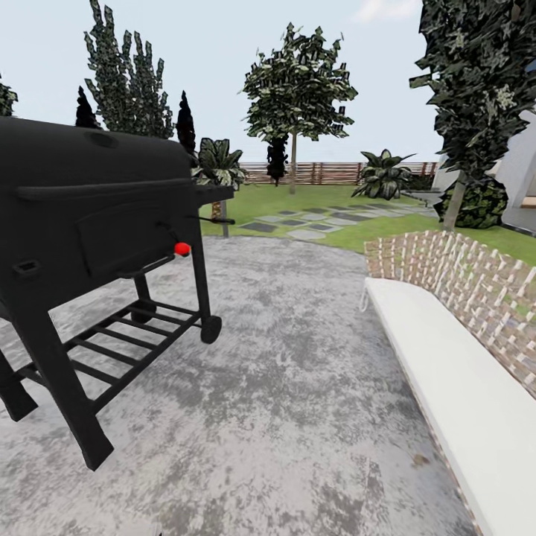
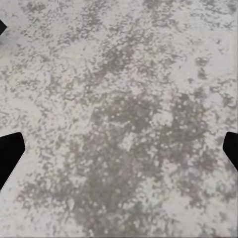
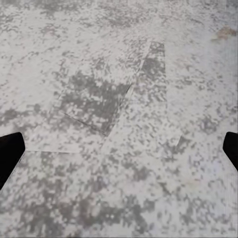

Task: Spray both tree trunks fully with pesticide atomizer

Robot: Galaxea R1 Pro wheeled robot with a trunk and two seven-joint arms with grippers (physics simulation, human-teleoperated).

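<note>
The pesticide atomizer is out of view. I stand on grey mottled paving (image 1: 283, 387) in the garden, facing the lawn (image 1: 387, 227). A tall tree (image 1: 296, 82) with a thin bare trunk (image 1: 293, 170) rises far ahead by the fence. A second tall tree (image 1: 480, 82) stands at the right, its trunk (image 1: 452, 205) leaning slightly. My left gripper (image 2: 119, 151) hangs open over bare paving, with black fingertips (image 2: 10, 156) at the picture's edges. My right gripper (image 3: 119, 151) is open over paving too, fingertips (image 3: 9, 154) wide apart and holding nothing.
A big black barbecue grill (image 1: 89, 216) with a red knob (image 1: 182, 249) stands close at the left. A white bench (image 1: 454, 380) with a woven backrest (image 1: 461, 275) runs along the right. Stepping stones (image 1: 313, 222), short palms (image 1: 383, 175) and a wooden fence (image 1: 327, 173) lie ahead.
</note>
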